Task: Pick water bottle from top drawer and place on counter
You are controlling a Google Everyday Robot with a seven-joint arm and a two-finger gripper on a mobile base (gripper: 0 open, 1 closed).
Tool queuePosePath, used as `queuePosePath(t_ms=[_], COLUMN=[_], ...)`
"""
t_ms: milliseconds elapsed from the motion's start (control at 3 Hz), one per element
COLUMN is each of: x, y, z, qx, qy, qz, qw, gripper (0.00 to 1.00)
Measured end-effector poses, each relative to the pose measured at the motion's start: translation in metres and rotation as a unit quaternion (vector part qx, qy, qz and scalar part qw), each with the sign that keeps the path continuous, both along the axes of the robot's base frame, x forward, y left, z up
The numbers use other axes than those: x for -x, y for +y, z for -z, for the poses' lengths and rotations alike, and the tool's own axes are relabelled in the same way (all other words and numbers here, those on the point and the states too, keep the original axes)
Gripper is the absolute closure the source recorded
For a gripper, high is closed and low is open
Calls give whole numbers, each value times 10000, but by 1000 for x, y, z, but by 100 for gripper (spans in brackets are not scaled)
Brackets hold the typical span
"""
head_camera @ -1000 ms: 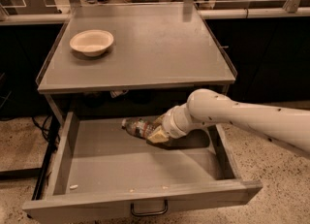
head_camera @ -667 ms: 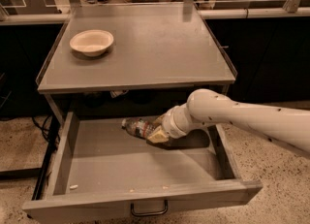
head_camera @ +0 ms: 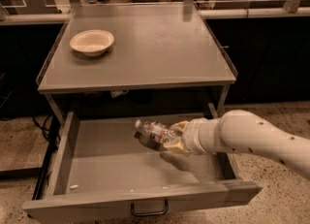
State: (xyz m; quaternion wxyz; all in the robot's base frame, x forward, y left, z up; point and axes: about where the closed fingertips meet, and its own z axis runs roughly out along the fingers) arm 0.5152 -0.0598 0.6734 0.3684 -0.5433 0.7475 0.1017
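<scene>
The water bottle point(head_camera: 154, 133), clear ribbed plastic with a white cap and a reddish label band, is held lying sideways in my gripper point(head_camera: 170, 138), cap pointing left. The gripper is shut on the bottle and holds it above the floor of the open top drawer point(head_camera: 104, 160), casting a shadow below. My white arm reaches in from the right. The grey counter point(head_camera: 160, 48) lies above and behind the gripper.
A pale bowl point(head_camera: 92, 42) sits on the counter's left rear part. The drawer's dark loop handle point(head_camera: 149, 210) shows at the front. Small crumbs lie on the drawer floor near its front. Speckled floor lies on both sides; dark cabinets stand behind.
The gripper has lifted the water bottle up off the drawer floor; earlier it rested low at the drawer's back middle.
</scene>
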Motion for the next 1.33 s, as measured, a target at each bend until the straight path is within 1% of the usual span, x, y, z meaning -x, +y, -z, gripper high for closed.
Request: queuePosePath(t_ms=[333, 667, 1000, 1333], x=[17, 19, 2, 2], y=[-26, -61, -85, -85], z=[-33, -99, -208, -208], qx=[63, 249, 351, 351], qy=[-389, -864, -1337, -1337], qz=[165, 220, 49, 49], qw=[9991, 9957, 9904, 9904], gripper=[100, 100, 100, 100])
